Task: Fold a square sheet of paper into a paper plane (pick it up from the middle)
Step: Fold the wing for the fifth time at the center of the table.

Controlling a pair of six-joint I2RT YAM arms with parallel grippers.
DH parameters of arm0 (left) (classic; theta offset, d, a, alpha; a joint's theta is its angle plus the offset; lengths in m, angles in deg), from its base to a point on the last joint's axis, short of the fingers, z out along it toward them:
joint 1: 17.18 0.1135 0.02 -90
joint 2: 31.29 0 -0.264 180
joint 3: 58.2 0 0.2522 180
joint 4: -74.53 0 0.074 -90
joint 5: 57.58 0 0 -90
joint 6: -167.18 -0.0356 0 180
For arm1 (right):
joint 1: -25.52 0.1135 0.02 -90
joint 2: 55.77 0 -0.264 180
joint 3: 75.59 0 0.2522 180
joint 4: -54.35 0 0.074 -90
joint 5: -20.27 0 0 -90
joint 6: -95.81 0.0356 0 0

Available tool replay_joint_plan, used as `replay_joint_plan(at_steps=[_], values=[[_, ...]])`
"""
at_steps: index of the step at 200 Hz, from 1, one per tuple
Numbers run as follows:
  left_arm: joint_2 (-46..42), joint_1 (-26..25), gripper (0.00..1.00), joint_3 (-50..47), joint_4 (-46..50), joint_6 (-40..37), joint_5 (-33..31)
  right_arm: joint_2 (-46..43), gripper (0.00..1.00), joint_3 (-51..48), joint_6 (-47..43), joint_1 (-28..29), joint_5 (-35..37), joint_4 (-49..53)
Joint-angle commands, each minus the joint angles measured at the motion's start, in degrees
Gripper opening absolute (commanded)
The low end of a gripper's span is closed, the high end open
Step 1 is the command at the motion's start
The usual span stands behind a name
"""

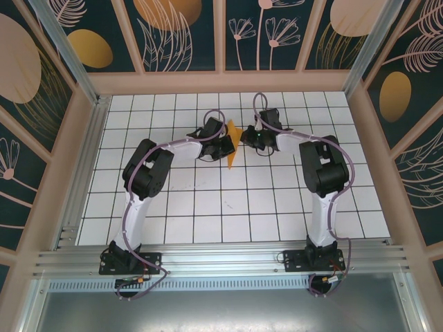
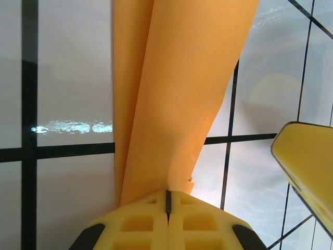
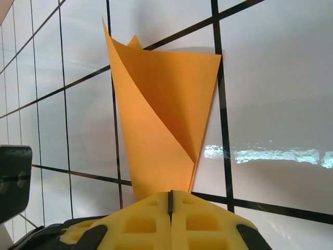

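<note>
While the left gripper clamps the folded paper between shut yellow fingers, the right gripper pinches its other side (closed just as tight). The left arm and right arm bend inward, meeting over the table's far middle. The left wrist view cuts off the paper's upper end.

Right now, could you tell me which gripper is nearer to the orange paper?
Neither: both hold the orange paper, left gripper on its left side, right gripper on its right.

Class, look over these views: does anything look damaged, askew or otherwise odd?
Yes. The orange paper, pinched by the left gripper and the right gripper, has a small ragged nick on its edge right beside the left one; its folded layers also sit uneven.
</note>
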Motion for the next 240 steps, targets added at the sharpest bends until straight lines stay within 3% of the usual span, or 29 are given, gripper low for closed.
replay_joint_plan(at_steps=[1,92,166,240], values=[[2.2,0.0,0.0,-0.4,4.6,0.6,-1.4,0.5,0.04,1.0,1.0,1.4,-0.5,0.7],[0.6,0.1,0.0,-1.4,3.0,1.3,-1.0,7.5,0.0,5.9,0.5,2.1,-0.1,6.0],[-8.3,3.4,0.01,-3.0,-7.3,2.1,3.6,10.9,0.0,8.0,-3.7,2.0,4.6,16.8],[3.8,3.9,0.04,10.6,-4.1,0.4,4.9,10.9,0.0,7.3,-4.7,2.0,3.0,15.7]])
